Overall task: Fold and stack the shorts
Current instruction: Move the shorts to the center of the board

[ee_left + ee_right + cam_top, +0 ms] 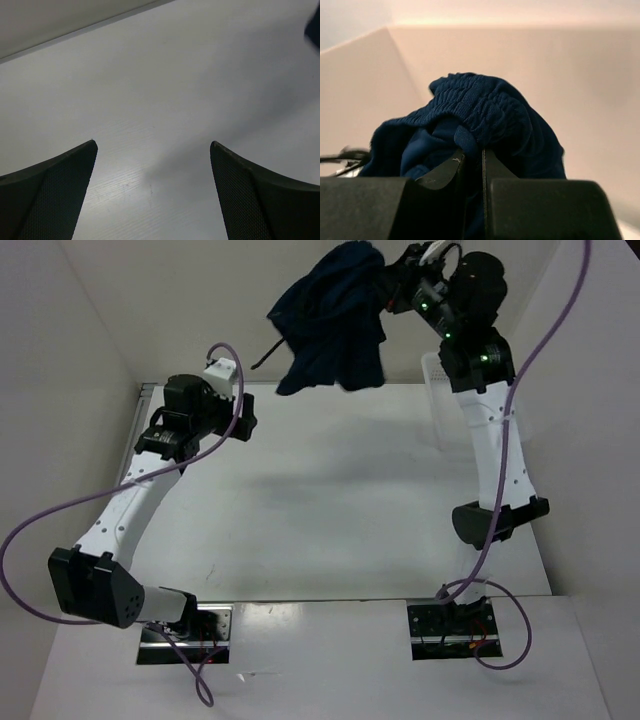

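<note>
— Where now, the shorts (pixel 335 325)?
— Up in the air over the far edge of the table (pixel 330 500), hanging in a bunch from the right gripper (pixel 472 159). Pinched almost closed on a fold of the ribbed waistband, only a sliver of cloth in the gap.
— And the left gripper (pixel 154 147)?
— Spread wide, gripping nothing, high over bare tabletop, well apart from the cloth.
— Likely handling?
— Soft, light, floppy. No shape of its own, so prone to sag and twist wherever unsupported. Hardly slippery, not fragile. Loose drawstring (pixel 264 352) at the left side, apt to snag.
— Best hold?
— Probably the waistband, thicker and gathered: one corner per gripper to spread flat, then a hem for the fold.
— Count?
— One pair of shorts in view, so nothing to stack on yet. Two grippers. One white basket (pixel 437 390) behind the right arm, mostly hidden.
</note>
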Robot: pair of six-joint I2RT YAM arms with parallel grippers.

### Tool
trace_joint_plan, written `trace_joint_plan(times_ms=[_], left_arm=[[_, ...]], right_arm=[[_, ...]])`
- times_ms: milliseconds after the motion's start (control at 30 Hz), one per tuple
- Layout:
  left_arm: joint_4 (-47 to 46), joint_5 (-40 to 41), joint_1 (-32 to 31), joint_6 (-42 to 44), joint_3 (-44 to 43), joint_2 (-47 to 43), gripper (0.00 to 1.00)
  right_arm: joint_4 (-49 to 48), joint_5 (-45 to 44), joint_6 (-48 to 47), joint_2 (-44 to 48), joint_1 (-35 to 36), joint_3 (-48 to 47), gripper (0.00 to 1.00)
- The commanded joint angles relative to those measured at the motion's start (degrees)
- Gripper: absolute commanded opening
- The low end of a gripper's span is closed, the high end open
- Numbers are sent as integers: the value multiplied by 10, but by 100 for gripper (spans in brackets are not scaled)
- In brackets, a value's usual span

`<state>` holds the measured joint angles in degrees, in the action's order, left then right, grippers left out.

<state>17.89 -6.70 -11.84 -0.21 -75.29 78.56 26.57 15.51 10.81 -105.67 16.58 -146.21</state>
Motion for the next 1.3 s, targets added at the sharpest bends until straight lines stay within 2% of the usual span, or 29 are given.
trace_joint_plan(times_ms=[0,133,167,200,233,267,300,333,367,467,533,600,633,767,867,1000,1133,1267], left_arm=[[-19,26,38,2,8,-32,100],[-19,4,91,2,20,-60,100],[-19,4,96,2,33,-61,100],[-19,4,96,2,39,-69,100],[-13,-2,103,2,45,-69,100],[-13,-2,103,2,51,-75,100],[-7,-15,103,2,61,-75,100],[1,-22,103,2,61,-75,100],[6,-27,103,2,70,-75,100],[34,-57,93,2,94,-75,100],[53,-71,84,2,116,-75,100],[60,-92,63,2,158,-63,100],[60,-101,56,2,170,-63,100],[34,-142,24,2,202,-21,100],[-14,-149,2,2,202,22,100],[-103,-114,-5,2,183,80,100],[-153,-97,-20,2,148,163,100],[-173,-82,-45,2,102,238,100]], right_arm=[[-7,-35,72,-32,15,57,0],[-9,-20,154,-17,26,208,0],[-26,-9,166,-10,26,286,0],[-36,-2,175,-5,32,326,11],[-46,3,175,1,38,364,31],[-56,3,162,1,38,431,74],[-73,-18,146,1,38,461,88],[-73,-45,116,1,38,482,94],[-79,-99,35,1,38,511,94],[-99,-138,-116,27,38,543,94],[-100,-117,-151,40,38,543,94],[-82,-27,-198,47,48,543,92],[-68,-16,-212,47,58,543,89],[-77,-49,-269,23,128,579,86],[-82,-72,-306,-12,128,589,78],[-94,-111,-398,-31,128,611,78],[-67,-84,-476,-69,128,611,78],[-53,-84,-485,-83,128,624,77]])
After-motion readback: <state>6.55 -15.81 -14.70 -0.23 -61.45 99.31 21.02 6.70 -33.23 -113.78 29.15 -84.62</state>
